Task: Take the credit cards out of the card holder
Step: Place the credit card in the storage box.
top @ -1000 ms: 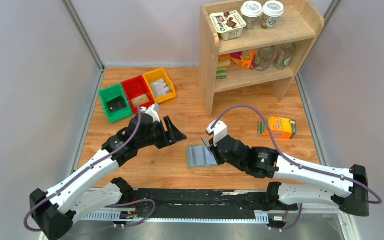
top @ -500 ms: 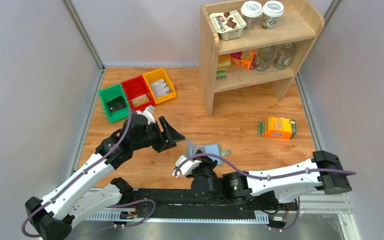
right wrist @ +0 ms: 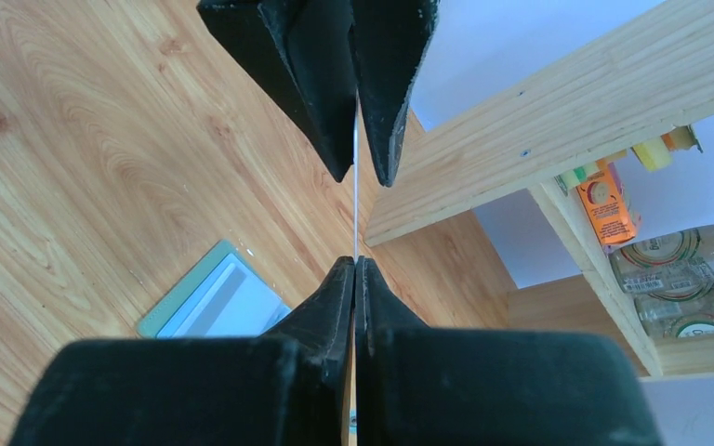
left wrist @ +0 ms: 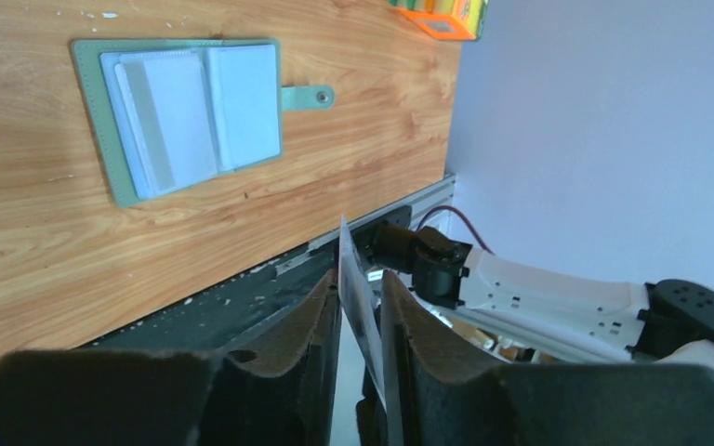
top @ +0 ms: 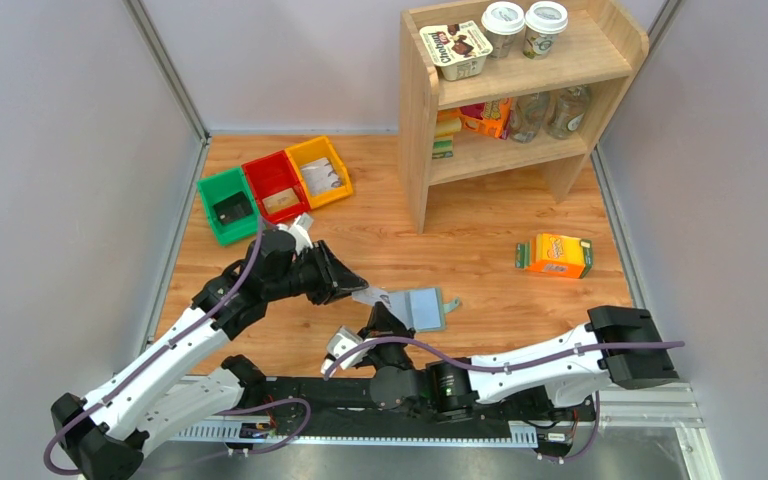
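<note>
Jaws, left and right: right nipped tight on one thin card (right wrist: 355, 218), left still closing on it, tip to tip, above the surface (top: 480, 290). Card holder (left wrist: 181, 116): open flat just beyond, seemingly another card inside. Step, by the look: hand-over; next, one side lets go.

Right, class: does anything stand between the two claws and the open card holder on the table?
Nothing visible does: the card holder lies open on the table. But the right claw is shut on one card and the left claw is still closing on it, so neither is free.
</note>
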`<state>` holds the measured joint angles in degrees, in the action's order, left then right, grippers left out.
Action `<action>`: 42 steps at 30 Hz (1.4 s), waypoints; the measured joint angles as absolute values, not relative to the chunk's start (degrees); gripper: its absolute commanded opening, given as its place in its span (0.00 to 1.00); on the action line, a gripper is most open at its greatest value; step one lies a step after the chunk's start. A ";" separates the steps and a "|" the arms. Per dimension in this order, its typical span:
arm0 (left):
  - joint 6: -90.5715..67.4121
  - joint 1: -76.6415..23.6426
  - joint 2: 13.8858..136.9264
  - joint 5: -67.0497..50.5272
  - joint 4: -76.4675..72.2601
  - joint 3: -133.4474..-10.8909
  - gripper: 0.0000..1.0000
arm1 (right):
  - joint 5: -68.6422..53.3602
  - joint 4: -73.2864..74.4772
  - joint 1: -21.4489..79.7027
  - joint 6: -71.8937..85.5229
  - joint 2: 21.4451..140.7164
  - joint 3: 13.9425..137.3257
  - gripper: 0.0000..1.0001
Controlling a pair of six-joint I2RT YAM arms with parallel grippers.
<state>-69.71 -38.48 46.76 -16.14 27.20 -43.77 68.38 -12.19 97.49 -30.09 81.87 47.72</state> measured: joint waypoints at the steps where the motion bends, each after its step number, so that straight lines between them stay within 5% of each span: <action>1: -69.54 -38.48 46.76 -16.27 27.18 -43.77 0.15 | 68.49 -12.78 97.49 -30.33 82.02 47.62 0.00; 6: -69.67 -38.50 46.63 -16.19 26.83 -43.62 0.00 | 68.27 -14.70 97.49 -30.39 82.21 46.83 0.13; 10: -68.16 -38.52 46.59 -15.11 26.83 -43.40 0.00 | 67.83 -13.96 97.19 -27.64 82.28 46.70 0.56; 18: -58.83 -37.10 46.70 -9.21 25.89 -42.13 0.00 | 60.88 -2.66 90.24 -8.38 73.93 45.58 1.00; 27: -44.77 -29.80 51.86 -3.29 18.81 -41.91 0.00 | 46.19 2.55 71.42 16.29 57.43 34.59 1.00; 42: -37.01 -12.86 81.76 -1.06 0.73 -55.16 0.00 | 48.90 -0.45 68.05 26.35 57.41 24.01 1.00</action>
<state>-37.01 -12.86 81.76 -1.06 0.73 -55.16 48.90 -0.45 68.05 26.35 57.41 24.01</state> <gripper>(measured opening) 0.008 0.998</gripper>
